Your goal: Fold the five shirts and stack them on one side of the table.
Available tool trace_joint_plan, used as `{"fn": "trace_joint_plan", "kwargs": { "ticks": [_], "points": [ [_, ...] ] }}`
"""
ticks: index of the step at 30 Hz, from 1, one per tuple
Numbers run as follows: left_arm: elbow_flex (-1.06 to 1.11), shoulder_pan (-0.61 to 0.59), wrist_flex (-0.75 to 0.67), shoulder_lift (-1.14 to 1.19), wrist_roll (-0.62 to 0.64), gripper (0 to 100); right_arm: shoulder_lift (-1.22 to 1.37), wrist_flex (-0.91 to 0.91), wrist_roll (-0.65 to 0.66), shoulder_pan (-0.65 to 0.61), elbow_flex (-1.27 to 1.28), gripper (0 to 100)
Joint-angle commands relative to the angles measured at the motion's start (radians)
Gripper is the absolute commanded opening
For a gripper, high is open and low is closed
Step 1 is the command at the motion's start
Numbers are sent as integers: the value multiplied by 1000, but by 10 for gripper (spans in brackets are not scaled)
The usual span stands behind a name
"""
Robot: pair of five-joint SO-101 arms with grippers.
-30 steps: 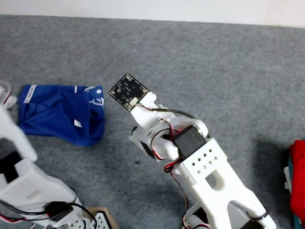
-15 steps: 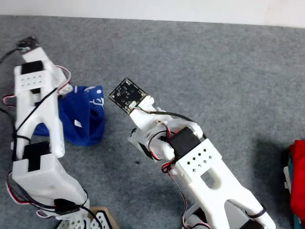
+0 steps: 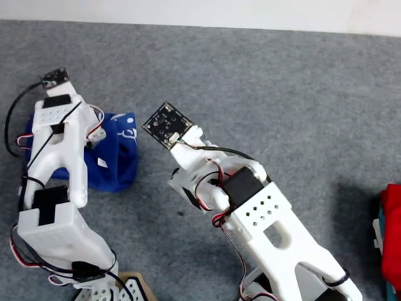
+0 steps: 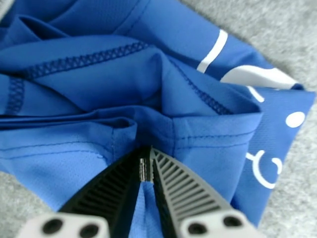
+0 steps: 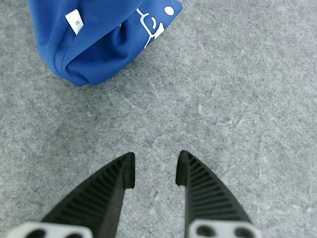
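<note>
Here's the left gripper (image 4: 145, 166), jaws pressed together at a fold of the blue shirt (image 4: 89, 89) just ahead: lift gently, confirm cloth follows, while the right gripper (image 5: 154, 171) hangs spread, shirt farther ahead.

Table cover: grey felt-like mat (image 3: 301, 94) with a coarse, mottled nap. A white strip (image 3: 250, 12) runs along the far edge; wall or bare surface, cannot tell. Tan board corner (image 3: 139, 283) at the near edge. Light even and diffuse. One soft dark shadow (image 3: 351, 200) lies on the mat.
</note>
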Motion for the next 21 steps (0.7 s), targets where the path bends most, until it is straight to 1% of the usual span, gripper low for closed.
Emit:
{"fn": "trace_joint_plan", "kwargs": {
  "ticks": [1,7,13,16,21],
  "points": [
    [4,-42,-5,-15,6,6,-27,-8,-9,13,-8,146],
    [-10,-168,41,-21,-2,6,-27,-12,-9,13,-8,146],
    [-105,-259,232,-21,-149,6,-27,-13,-9,13,-8,146],
    [-165,-297,322,-21,-164,6,-27,-13,-9,13,-8,146],
    [-262,-348,420,-21,-164,6,-27,-13,-9,13,-8,146]
  ]
}}
